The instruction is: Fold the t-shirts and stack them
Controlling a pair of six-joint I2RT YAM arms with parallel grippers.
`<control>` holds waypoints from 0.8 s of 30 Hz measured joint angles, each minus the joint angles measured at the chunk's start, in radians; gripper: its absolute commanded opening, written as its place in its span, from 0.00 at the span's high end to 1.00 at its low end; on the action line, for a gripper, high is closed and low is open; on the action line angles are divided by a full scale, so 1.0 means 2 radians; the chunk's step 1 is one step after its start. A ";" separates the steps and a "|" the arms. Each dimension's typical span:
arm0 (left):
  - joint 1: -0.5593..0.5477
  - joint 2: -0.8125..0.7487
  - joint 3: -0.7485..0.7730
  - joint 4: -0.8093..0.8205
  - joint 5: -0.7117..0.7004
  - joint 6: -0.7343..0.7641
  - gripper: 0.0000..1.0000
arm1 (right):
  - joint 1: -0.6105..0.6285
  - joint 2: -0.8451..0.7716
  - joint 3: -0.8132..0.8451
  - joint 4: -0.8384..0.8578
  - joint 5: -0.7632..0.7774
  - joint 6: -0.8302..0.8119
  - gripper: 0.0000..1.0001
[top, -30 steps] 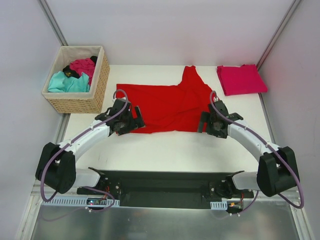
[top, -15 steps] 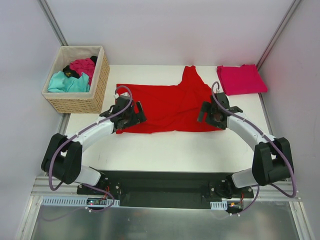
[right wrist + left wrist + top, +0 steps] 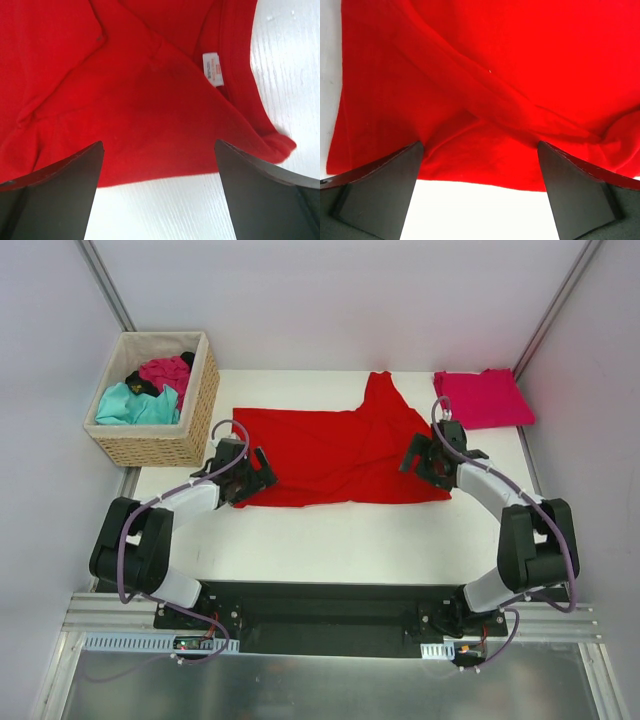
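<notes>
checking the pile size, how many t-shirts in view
5: red shirt spread mid-table, crimson shirt folded far right, teal shirt, magenta shirt and black shirt in the basket; more may hide underneath.

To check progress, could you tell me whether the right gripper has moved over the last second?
Yes: the right gripper has moved farther forward over the table, closer to the folded pink shirt.

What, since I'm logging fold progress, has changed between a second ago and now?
Both arms pushed forward, away from their bases. The left gripper and the right gripper now sit open over the near edge of the red t-shirt, near its left and right ends. Nothing was grasped or released. The red t-shirt, the folded crimson t-shirt and the wicker basket stayed put.
</notes>
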 measured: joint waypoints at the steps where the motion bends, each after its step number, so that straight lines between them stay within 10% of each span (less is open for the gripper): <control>1: 0.000 0.002 -0.003 0.006 0.004 0.000 0.01 | -0.003 0.005 -0.001 0.007 -0.002 0.002 0.04; 24: 0.034 0.006 -0.021 0.055 0.030 -0.001 0.01 | -0.036 0.050 -0.014 -0.031 0.069 0.031 0.04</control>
